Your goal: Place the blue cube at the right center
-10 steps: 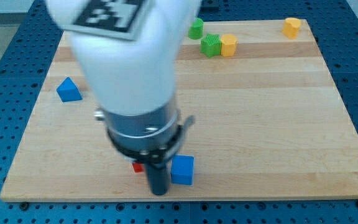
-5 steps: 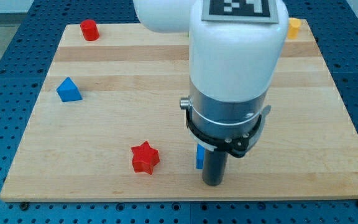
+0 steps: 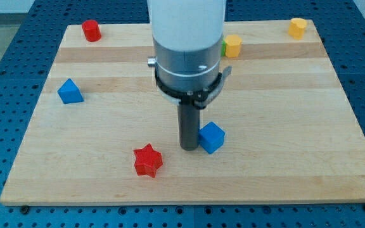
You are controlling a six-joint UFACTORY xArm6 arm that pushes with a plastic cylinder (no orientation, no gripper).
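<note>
The blue cube [image 3: 212, 137] sits on the wooden board [image 3: 284, 114] a little below the board's middle, turned at an angle. My tip [image 3: 189, 148] stands right at the cube's left side, touching or almost touching it. The white arm body above the rod hides part of the board's upper middle.
A red star [image 3: 147, 160] lies at the lower left of my tip. A blue triangular block [image 3: 70, 92] is at the left. A red cylinder [image 3: 92, 30] is at the top left. A yellow block [image 3: 232, 45] and another yellow block [image 3: 297, 27] are at the top right.
My tip has gone from the cube's near side to its left side and up the board. The blue cube has moved up and a little right and has turned.
</note>
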